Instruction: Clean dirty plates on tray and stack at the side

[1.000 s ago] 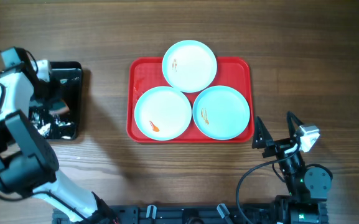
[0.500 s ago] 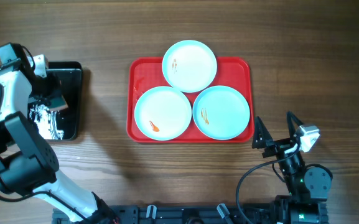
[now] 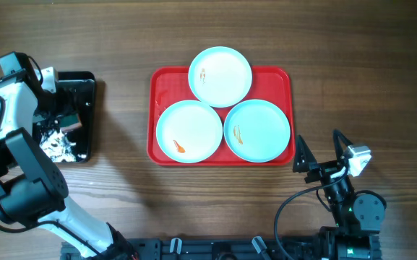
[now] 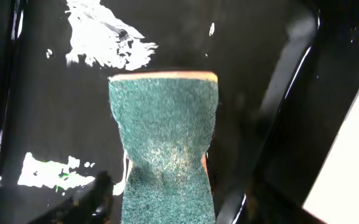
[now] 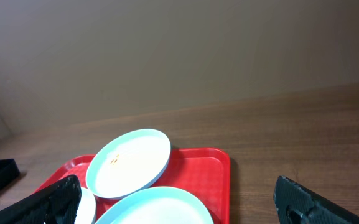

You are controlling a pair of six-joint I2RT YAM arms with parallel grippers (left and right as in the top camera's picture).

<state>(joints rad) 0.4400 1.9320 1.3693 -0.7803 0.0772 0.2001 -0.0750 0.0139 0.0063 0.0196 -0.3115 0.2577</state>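
My left claw (image 4: 165,196) has just loosened around the sponge (image 4: 163,124) in the black tray (image 3: 87,81), and I can't tell if it still grips, so the plates (image 3: 220,76) sit dirty on the red tray (image 3: 166,83), my right claw (image 3: 319,144) wide open, empty.

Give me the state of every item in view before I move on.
Red tray, loaded, nothing stacked beside it.
Top plate, on tray, orange smear, uncleaned.
Lower-left plate, on tray, orange smear.
Lower-right plate, on tray, orange smear.
Sponge, green side up in black tray, waist pinched.
Left gripper, straddling sponge, grip unclear.
Right gripper, open, empty.
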